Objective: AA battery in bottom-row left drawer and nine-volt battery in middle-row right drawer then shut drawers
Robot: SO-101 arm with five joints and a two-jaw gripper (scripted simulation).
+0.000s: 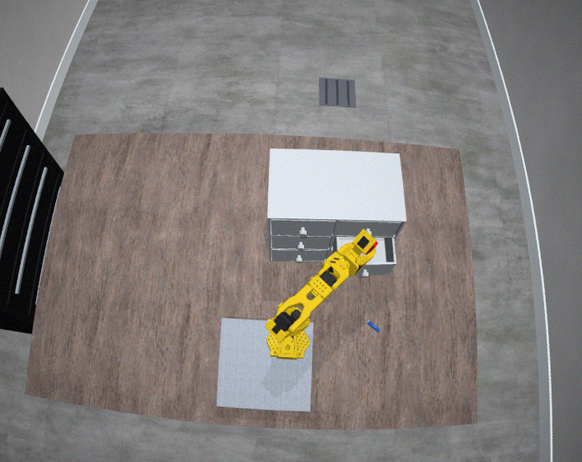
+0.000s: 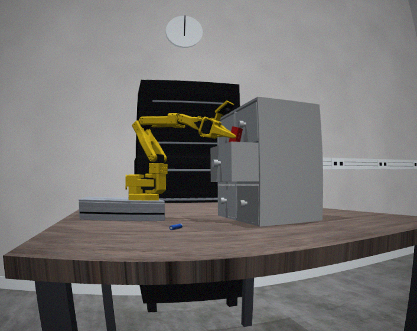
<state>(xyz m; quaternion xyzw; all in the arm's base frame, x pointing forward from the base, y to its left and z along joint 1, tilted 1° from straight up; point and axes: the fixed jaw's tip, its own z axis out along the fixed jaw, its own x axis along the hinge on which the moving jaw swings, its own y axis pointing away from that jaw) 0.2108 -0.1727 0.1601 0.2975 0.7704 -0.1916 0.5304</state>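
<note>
A grey chest (image 1: 335,199) with three rows of two drawers stands on the table; it also shows in the side view (image 2: 273,164). The right drawer of the middle row (image 1: 368,251) is pulled out (image 2: 235,162). My gripper (image 1: 371,247) is shut on a red nine-volt battery (image 2: 236,134) and holds it just above the open drawer's rim; the gripper also shows in the side view (image 2: 233,134). Only a red sliver of the battery (image 1: 373,245) shows from above. A blue AA battery (image 1: 373,326) lies on the table right of my base, and shows in the side view (image 2: 175,226).
My base stands on a grey plate (image 1: 264,365) at the table's front. The other five drawers look shut. A black cabinet (image 1: 13,209) stands off the table to the left.
</note>
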